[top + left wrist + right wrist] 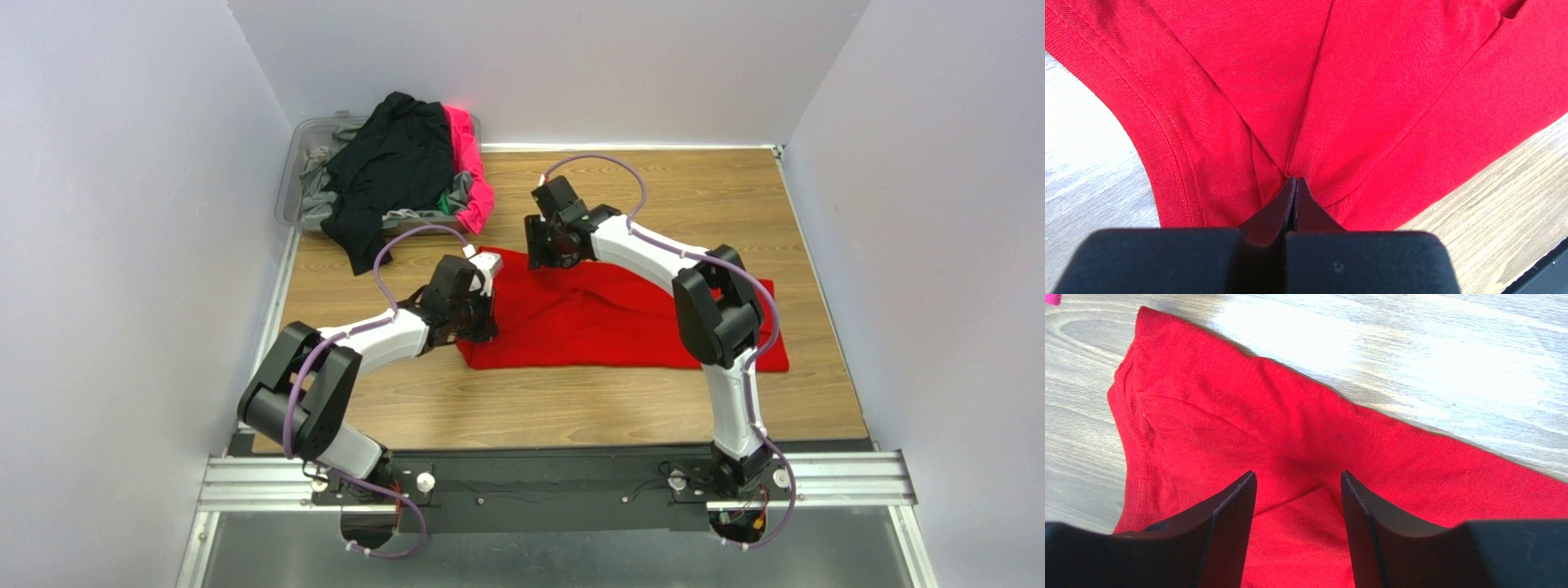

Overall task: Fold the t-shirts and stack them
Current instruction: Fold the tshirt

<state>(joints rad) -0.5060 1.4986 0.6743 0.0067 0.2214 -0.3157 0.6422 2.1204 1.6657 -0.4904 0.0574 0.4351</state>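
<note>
One red t-shirt (pixel 601 325) is laid out flat on the wooden table (pixel 552 417), and one clear plastic bin (pixel 294 159) is seen beyond the shirt's far left corner, close by it. In the bin a heap of further shirts is piled: one black shirt (pixel 393 159) is draped on top, one hot pink shirt (pixel 472 172) is hung over the side nearest the red t-shirt, and grey cloth (pixel 321 196) is seen on the side away from it; how many garments are buried beneath cannot be told. Two arms are counted, each ended by one pincer. The left gripper (pixel 476 316) is set at the red t-shirt's left edge; in the left wrist view its jaws are pressed together on a gathered pinch of the red cloth (pixel 1389 79), with creases fanning away from the left gripper's tips (pixel 1293 182) and a stitched hem curving off beside them. The right gripper (pixel 552 251) is placed over the red t-shirt near its far edge, some way right of the far left corner; in the right wrist view its jaws are spread, and the right gripper (pixel 1298 478) is held astride a low ridge of the red cloth (pixel 1290 416), which is seen between and beyond the two dark fingers (pixel 1229 508). Whether those fingers are touching the cloth cannot be told
</note>
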